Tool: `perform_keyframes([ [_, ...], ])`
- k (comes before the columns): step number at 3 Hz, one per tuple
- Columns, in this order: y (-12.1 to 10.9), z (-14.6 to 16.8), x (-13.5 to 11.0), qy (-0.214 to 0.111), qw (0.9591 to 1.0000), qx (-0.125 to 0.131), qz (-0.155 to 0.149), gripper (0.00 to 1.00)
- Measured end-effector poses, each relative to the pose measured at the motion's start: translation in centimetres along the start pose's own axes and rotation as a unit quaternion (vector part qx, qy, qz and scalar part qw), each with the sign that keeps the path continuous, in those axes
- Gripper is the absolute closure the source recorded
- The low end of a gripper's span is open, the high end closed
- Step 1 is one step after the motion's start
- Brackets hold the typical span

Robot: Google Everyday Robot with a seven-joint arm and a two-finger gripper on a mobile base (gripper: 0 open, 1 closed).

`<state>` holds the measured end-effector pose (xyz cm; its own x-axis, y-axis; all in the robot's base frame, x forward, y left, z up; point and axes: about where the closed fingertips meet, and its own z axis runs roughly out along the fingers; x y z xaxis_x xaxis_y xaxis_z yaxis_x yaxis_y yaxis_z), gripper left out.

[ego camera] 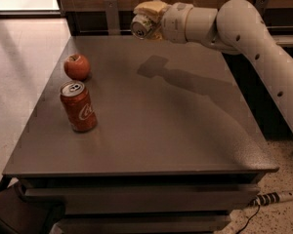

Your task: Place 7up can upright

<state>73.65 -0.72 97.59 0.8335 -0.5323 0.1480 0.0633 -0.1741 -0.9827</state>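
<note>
The 7up can (142, 25) is a pale silver can held lying sideways, its silver top facing left toward the camera. My gripper (149, 18) is shut on it, high above the far edge of the grey table (156, 126), with the white arm reaching in from the right. The can hangs in the air and touches nothing else. Its shadow falls on the table's far middle.
A red Coca-Cola can (78, 106) stands upright at the table's left. A red apple (76, 66) sits just behind it. A dark counter runs behind the table. A power strip (273, 198) lies on the floor at the lower right.
</note>
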Motion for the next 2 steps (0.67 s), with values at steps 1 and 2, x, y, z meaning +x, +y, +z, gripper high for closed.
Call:
perform_keyframes([
  [1, 0.57, -0.33, 0.1, 0.004, 0.9984, 0.008, -0.055, 1.0],
  [2, 0.17, 0.16, -0.47, -0.001, 0.9944, 0.015, -0.105, 1.0],
])
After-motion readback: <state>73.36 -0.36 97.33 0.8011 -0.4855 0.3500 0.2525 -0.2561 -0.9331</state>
